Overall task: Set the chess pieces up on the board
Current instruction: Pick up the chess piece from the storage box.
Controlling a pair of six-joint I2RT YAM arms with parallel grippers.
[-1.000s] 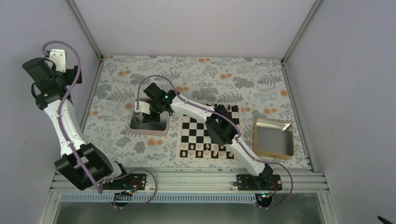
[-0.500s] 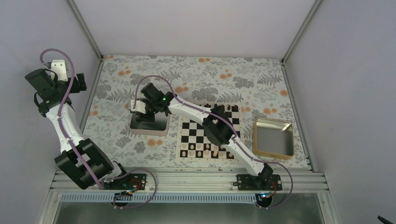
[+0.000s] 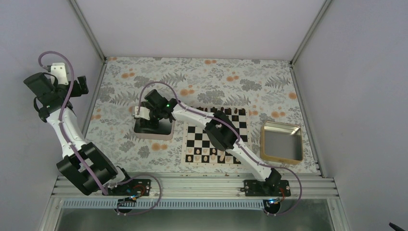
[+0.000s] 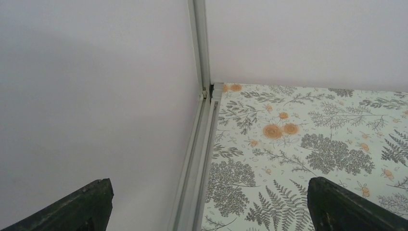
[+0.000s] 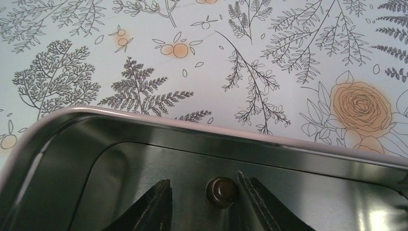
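In the right wrist view, one dark brown chess piece point(image 5: 221, 191) stands on the floor of a shiny metal tray point(image 5: 144, 132). My right gripper point(image 5: 204, 183) is open around the piece, which is close to the right finger point(image 5: 257, 207). In the top view, the right gripper point(image 3: 153, 118) reaches down into the left tray point(image 3: 153, 135). The chequered board point(image 3: 202, 136) lies to the tray's right, with pale cream pieces on its near rows. My left gripper point(image 3: 81, 84) is raised by the left wall, and in its wrist view it is open and empty point(image 4: 208, 192).
A second metal tray point(image 3: 281, 155) sits to the right of the board. The flowered tablecloth point(image 3: 211, 82) covers the table. Enclosure walls and a metal corner post point(image 4: 201, 57) stand close to the left gripper.
The right gripper has shifted a little left and settled into the left tray. The left arm's wrist has moved slightly by the wall.
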